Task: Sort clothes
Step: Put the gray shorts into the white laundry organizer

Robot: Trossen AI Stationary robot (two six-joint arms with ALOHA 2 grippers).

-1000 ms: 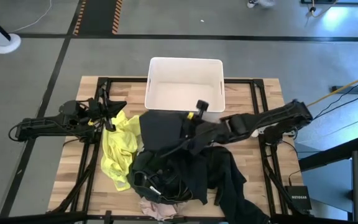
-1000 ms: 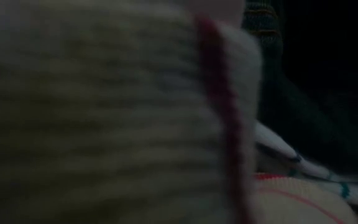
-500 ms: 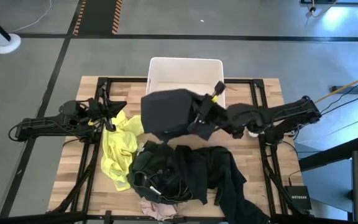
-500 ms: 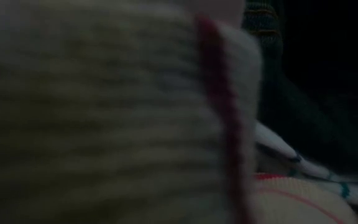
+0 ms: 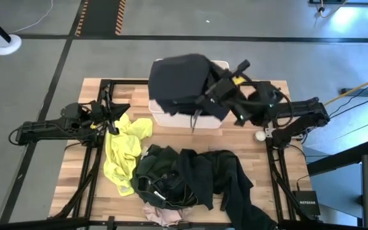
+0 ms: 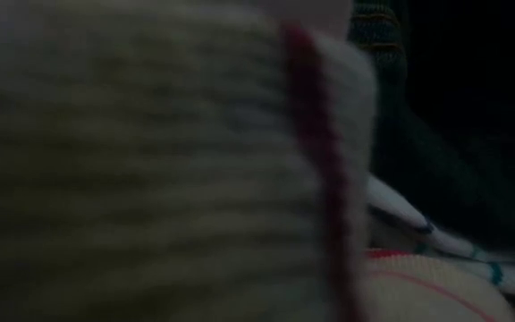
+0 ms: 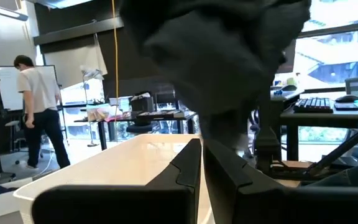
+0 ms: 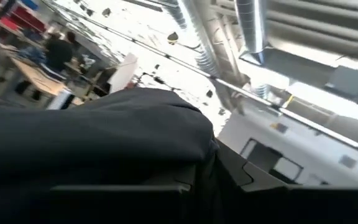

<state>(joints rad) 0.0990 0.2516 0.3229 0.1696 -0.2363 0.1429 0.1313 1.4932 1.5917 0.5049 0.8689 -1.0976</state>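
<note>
My right gripper [image 5: 211,97] is shut on a black top [image 5: 179,82], held up over the white bin [image 5: 165,115] at the table's far middle. The top also shows in the left wrist view [image 7: 222,56], hanging above the bin [image 7: 123,168]. My left gripper [image 5: 112,120] is shut, waiting at the table's left beside the far end of the yellow top [image 5: 123,150]. A pile of dark green and black clothes [image 5: 187,176] lies on the near middle of the table, with a pink piece [image 5: 161,214] at its near edge. My right gripper holds a bunched part of the black top [image 8: 166,143] between its two fingers; one layer or several, I cannot tell. The fingers come from the table's right and slant upward. The cloth drapes over and beyond them and hangs clear of the table above the bin.
A striped pale cloth with a red trim [image 6: 150,161] lies right against the low camera and fills its view. A small pale object [image 5: 259,135] lies on the table by the right arm. Black frame rails [image 5: 94,160] run along the table's sides. A person [image 7: 39,106] stands in the room beyond.
My right gripper has risen and gone toward the table's far edge, tipping upward, with the black top. The top has come up off the pile, lifted clear of the table, and now hangs over the white bin. The pile has stayed where it was.
</note>
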